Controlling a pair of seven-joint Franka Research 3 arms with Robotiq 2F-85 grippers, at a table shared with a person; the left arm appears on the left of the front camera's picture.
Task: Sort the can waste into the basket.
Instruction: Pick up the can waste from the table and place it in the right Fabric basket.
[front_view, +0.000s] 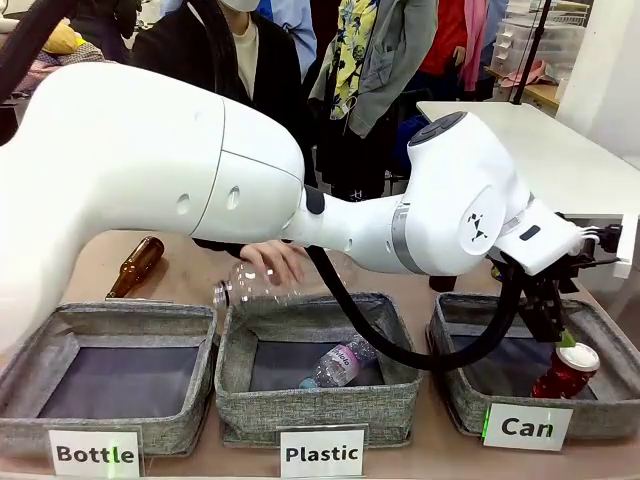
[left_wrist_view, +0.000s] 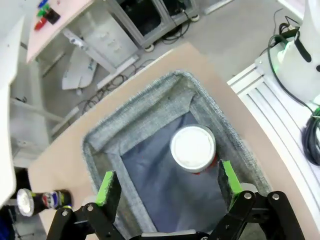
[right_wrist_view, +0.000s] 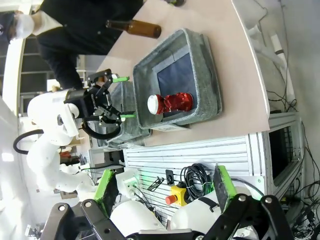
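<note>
We see the left pincer (front_view: 553, 325) hanging right above the grey basket (front_view: 462, 395) with the white card (front_view: 527, 427) reading "Can". Its green pads are spread wide and grip nothing. In the left wrist view the red can (left_wrist_view: 192, 148) sits inside that basket (left_wrist_view: 145, 107) on the dark lining. Its silver top faces up, below the gap between the two fingers (left_wrist_view: 107, 187) and touching neither. From the front the red can (front_view: 560, 378) looks to lean towards the basket's near right corner. We cannot say for sure whether it rests against the wall there.

The right wrist view shows the same basket (right_wrist_view: 210, 90) from farther off. The red can (right_wrist_view: 175, 101) is in it, and the left pincer (right_wrist_view: 122, 97) stands clear above it with its jaws apart.

The dark blue-black can (left_wrist_view: 47, 199) stands upright on the worktop (left_wrist_view: 60, 160), outside the basket and past one of its corners.

The right pincer (right_wrist_view: 164, 175) is well away from the basket, off the worktop's edge, with its pads wide and nothing between them.

Next to the "Can" basket stands the "Plastic" basket (front_view: 320, 395) with a clear plastic bottle (front_view: 338, 365) in it. Above its far rim a person's hand (front_view: 272, 262) holds another clear bottle (front_view: 240, 285).
</note>
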